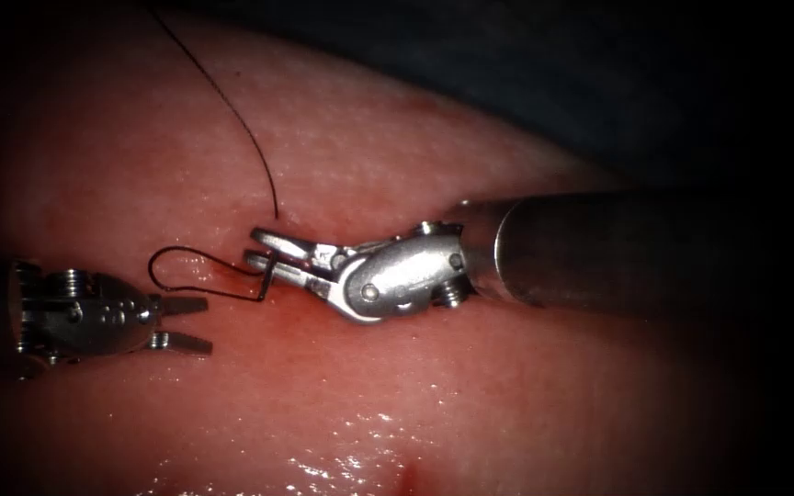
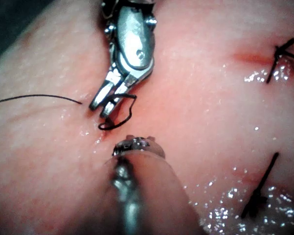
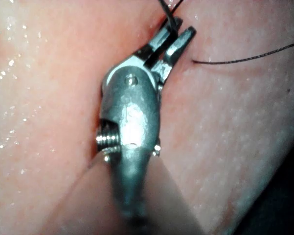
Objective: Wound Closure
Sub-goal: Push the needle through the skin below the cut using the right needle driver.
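The right arm's silver steel claw (image 1: 264,253) lies low over the wet pink pork-belly tissue (image 1: 526,386), its jaws slightly parted with the thin black thread (image 1: 271,278) running between them; whether they pinch it cannot be told. From that claw the thread curls into a small loop (image 1: 163,266) towards the left arm's silver claw (image 1: 186,323), which is released, jaws spread and holding nothing, just beside the loop. A second long strand (image 1: 232,110) rises away from the right claw's tips. Two dark knotted stitches (image 2: 279,58) sit well apart from it.
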Controlling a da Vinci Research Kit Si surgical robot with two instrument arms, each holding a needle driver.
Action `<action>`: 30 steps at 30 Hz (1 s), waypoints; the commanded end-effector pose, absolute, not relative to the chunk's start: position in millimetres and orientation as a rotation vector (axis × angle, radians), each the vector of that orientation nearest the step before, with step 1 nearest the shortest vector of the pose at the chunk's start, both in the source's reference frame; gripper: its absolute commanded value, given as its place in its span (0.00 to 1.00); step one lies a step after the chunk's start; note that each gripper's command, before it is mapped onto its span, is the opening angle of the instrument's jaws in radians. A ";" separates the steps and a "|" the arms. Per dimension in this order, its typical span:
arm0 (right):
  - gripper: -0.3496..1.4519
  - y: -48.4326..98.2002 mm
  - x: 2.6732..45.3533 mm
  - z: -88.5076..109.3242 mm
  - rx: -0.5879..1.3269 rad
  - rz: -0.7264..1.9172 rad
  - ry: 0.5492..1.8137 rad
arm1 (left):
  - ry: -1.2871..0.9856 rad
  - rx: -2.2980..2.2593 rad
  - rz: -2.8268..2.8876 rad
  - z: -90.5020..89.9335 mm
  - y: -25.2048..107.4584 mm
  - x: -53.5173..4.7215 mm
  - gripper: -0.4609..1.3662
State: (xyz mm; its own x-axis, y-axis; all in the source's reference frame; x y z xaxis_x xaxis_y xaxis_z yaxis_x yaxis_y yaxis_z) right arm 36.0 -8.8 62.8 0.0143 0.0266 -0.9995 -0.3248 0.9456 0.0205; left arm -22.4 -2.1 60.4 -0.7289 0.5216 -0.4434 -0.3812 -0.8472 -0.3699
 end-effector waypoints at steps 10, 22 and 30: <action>0.00 -8.2 36.0 62.5 -0.216 0.333 1.527 | -0.383 -0.837 2.510 61.8 -3.8 -24.3 0.11; 0.00 -7.0 36.0 61.9 -0.211 0.354 1.515 | -0.395 -0.868 2.510 63.9 -4.4 -24.4 0.10; 0.00 -6.7 36.2 61.8 -0.164 0.419 1.520 | -0.395 -0.868 2.505 64.8 -4.5 -23.9 0.09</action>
